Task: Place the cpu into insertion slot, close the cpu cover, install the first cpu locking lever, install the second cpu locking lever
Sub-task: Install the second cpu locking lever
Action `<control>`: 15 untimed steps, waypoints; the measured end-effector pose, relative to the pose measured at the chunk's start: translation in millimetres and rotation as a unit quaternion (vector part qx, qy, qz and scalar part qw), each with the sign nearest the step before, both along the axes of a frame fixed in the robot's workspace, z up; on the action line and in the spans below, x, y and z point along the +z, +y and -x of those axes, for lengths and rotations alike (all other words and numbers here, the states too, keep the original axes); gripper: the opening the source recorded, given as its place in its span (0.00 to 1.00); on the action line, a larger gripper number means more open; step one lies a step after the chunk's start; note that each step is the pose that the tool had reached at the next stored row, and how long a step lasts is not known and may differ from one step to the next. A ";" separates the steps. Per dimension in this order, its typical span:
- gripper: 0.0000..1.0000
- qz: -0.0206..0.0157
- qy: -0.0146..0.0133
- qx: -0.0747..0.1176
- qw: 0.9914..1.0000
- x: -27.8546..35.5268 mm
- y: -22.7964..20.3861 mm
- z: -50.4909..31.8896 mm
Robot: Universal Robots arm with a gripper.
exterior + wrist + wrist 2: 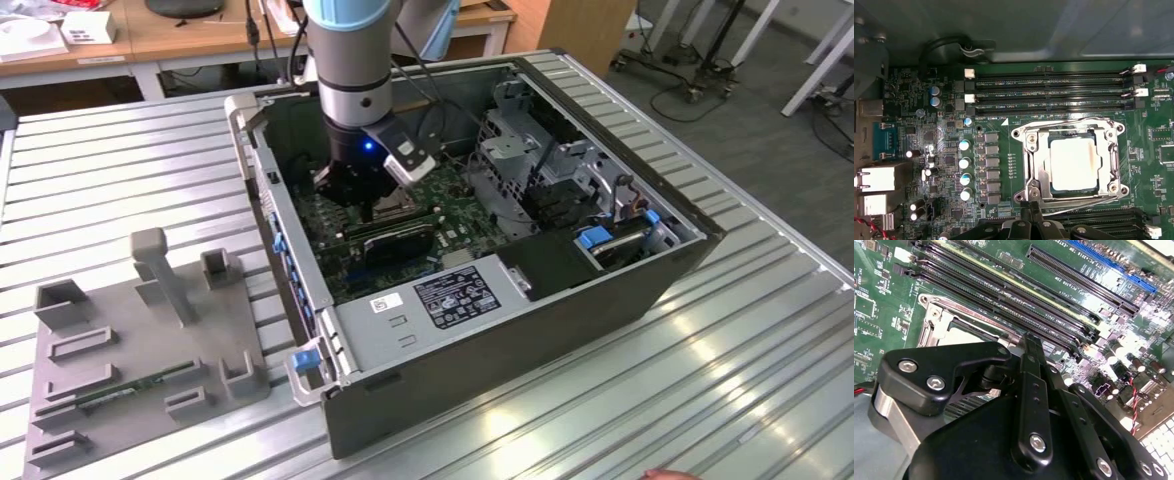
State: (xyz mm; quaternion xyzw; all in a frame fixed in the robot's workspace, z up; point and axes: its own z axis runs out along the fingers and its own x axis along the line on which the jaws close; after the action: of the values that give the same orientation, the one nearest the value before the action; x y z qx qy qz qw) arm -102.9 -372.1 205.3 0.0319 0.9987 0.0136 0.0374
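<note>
The cpu, a pale silvery square, lies in the insertion slot on the green motherboard. The cpu cover is down flat around it, so the chip shows through its window. One wire locking lever runs along the side by the memory slots. A second lever runs along the opposite side. My gripper is shut, its narrow tip at that second lever's end by a socket corner; I cannot tell if it touches. In the second wrist view my gripper stands beside the slot. In the exterior view my gripper reaches down into the case.
Long black memory slots flank the socket on two sides. Capacitors and rear ports stand beside it. The open computer case walls in the board, with a drive cage at the exterior view's right. A grey fixture lies on the slatted table.
</note>
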 end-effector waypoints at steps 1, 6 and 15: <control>0.11 0.000 0.000 0.000 1.000 -0.2 0.0 0.0; 0.11 -0.002 0.000 0.000 1.000 -1.1 0.0 0.2; 0.11 -0.010 0.000 0.000 1.000 -3.7 0.0 0.5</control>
State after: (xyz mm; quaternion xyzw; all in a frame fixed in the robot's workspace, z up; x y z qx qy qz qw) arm -103.5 -372.1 201.6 0.0323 0.9985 0.0235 0.0371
